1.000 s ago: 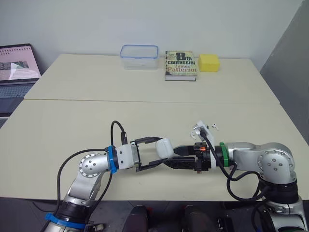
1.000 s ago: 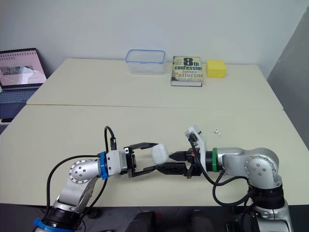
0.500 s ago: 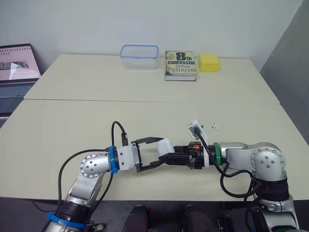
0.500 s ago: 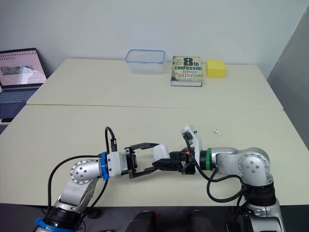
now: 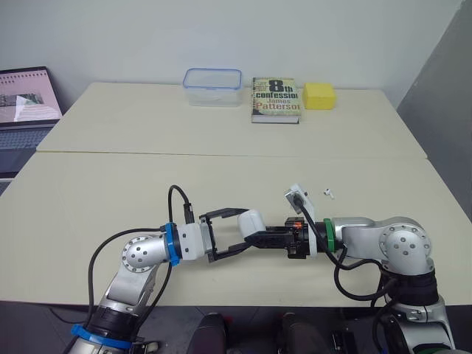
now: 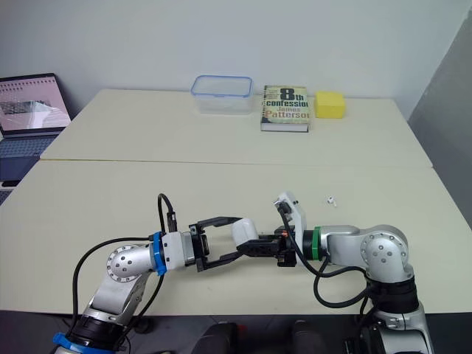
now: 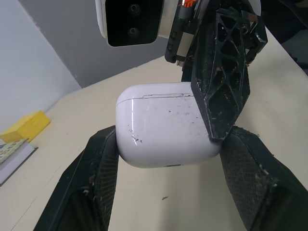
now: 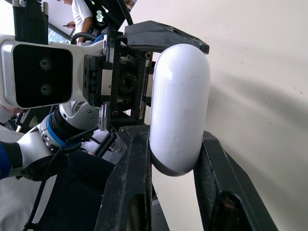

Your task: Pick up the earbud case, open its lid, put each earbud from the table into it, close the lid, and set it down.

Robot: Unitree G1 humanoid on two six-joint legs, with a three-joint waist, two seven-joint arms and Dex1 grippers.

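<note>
The white earbud case [image 5: 252,221] hangs just above the table's front middle, lid up. My left gripper [image 5: 240,230] is shut on it, a black finger [image 7: 103,159] on each side of the case [image 7: 166,125]. From the opposite side my right gripper [image 5: 252,237] reaches in, and its fingers [image 8: 132,178] press both faces of the case [image 8: 180,106]. One small white earbud [image 5: 329,193] lies on the table behind my right wrist.
At the table's far edge stand a clear plastic box [image 5: 212,86], a paperback book [image 5: 276,99] and a yellow block [image 5: 319,95]. A laptop [image 5: 26,103] sits off the left side. A seam crosses the table [image 5: 110,184] at mid-depth.
My right gripper has slid left up to the case and narrowed its fingers onto it. The left gripper and the case have stayed in place.
</note>
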